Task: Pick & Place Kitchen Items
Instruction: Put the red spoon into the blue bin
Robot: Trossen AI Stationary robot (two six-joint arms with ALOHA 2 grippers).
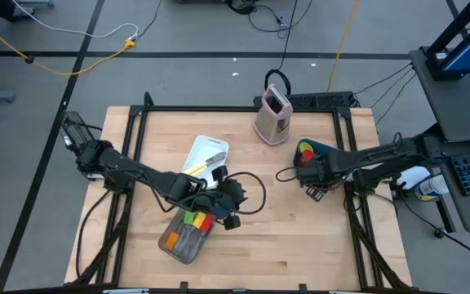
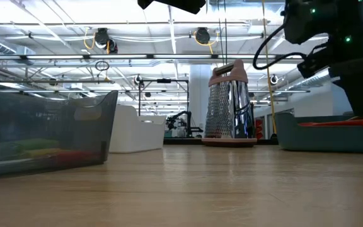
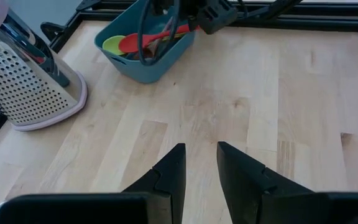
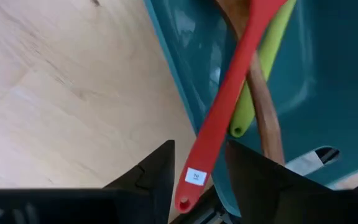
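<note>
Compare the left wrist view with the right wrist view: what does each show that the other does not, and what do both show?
Only the left wrist view shows the grater, the left pincer empty with its fingers slightly apart over bare wood, and the whole teal bin.

Only the right wrist view shows the right pincer at the red spoon's handle end, and a brown wooden handle beside it.

Both show the bin, the red spoon, a green utensil and the table.

Left gripper [image 1: 233,206] reaches high toward centre, fingers [image 3: 166,180] slightly apart; right gripper [image 1: 307,171] extends inward, fingers [image 4: 157,171] parted.
</note>
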